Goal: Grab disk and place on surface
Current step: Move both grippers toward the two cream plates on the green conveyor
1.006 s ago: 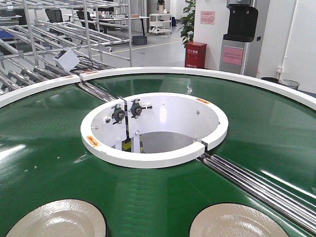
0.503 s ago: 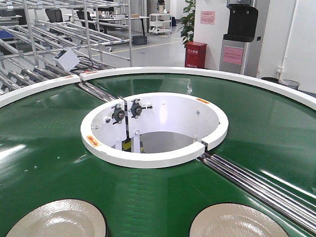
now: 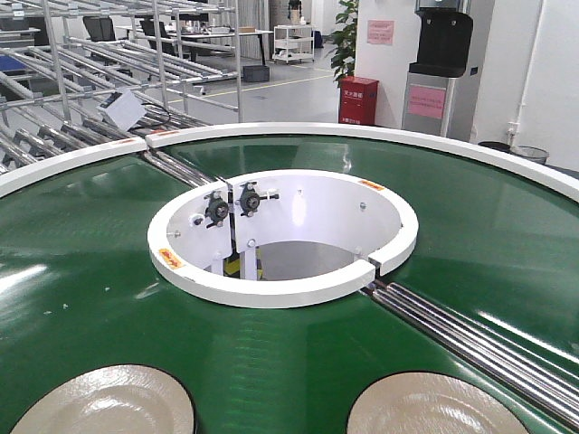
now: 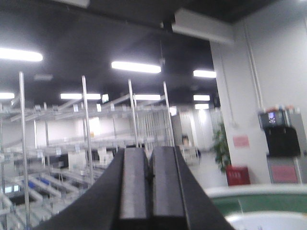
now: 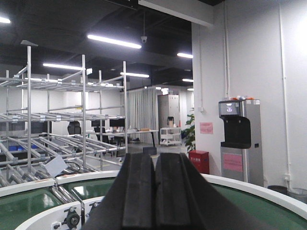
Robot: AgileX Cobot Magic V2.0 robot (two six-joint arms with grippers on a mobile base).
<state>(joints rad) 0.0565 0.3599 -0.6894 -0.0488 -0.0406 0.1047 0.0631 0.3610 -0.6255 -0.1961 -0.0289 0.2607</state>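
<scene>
Two cream-coloured disks lie on the green conveyor belt (image 3: 81, 262) at the near edge of the front view, one at the left (image 3: 104, 404) and one at the right (image 3: 434, 407), both cut off by the frame. Neither gripper shows in that view. My left gripper (image 4: 149, 149) is shut with nothing between its fingers and is raised, facing the racks; its view is blurred. My right gripper (image 5: 155, 155) is also shut and empty, held above the belt. The surface is in view.
A white ring (image 3: 280, 289) surrounds the open hub in the middle of the belt. Steel rollers (image 3: 470, 339) cross the belt at the right and at the back left. Metal racks (image 3: 109, 54), a red box (image 3: 358, 99) and a dispenser (image 3: 443, 63) stand behind.
</scene>
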